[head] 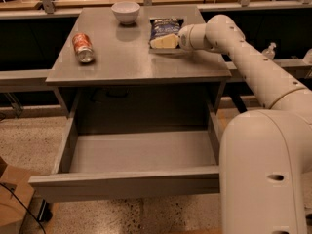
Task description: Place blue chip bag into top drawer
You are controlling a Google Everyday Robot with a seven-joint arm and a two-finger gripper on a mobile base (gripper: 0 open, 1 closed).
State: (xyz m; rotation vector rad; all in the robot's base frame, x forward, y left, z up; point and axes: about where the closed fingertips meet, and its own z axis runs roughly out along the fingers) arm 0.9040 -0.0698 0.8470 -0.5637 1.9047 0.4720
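Note:
The blue chip bag (166, 27) lies flat on the grey table (131, 60), at the back right of its top. My gripper (164, 42) reaches in from the right and sits on or just over the bag's near end, hiding that part. The top drawer (122, 186) under the table is pulled wide open toward the camera, and its grey floor shows nothing in it.
A red soda can (83, 48) lies on its side at the table's left. A white bowl (126, 11) stands at the back, left of the bag. My arm's white body (263, 169) fills the lower right. A cardboard box (12, 199) sits on the floor at lower left.

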